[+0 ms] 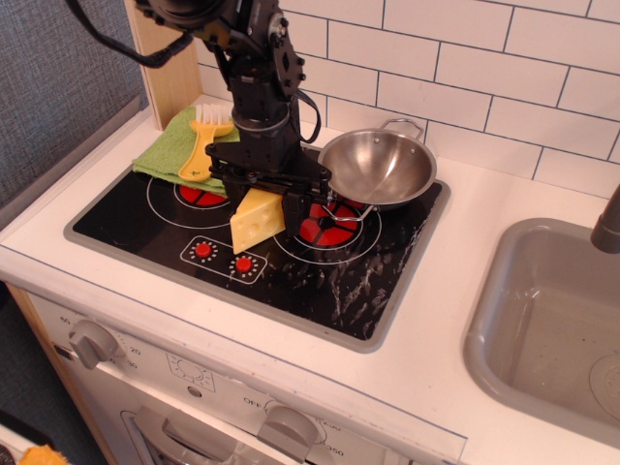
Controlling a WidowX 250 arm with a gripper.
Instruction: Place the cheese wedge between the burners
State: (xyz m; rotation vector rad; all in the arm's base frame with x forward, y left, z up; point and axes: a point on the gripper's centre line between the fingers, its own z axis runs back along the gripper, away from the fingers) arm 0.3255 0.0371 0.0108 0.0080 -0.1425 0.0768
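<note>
My gripper (pixel 262 197), closed on one cheese wedge (pixel 256 219), sits between two burners (pixel 327 222); one steel pan (pixel 377 168), black cooktop (pixel 329 281), white-tiled wall (pixel 465 68) behind.

Your arm (pixel 254 68) is all black, built of blocky jointed segments, with black cables looping beside it above the black claw (pixel 263 194).
</note>
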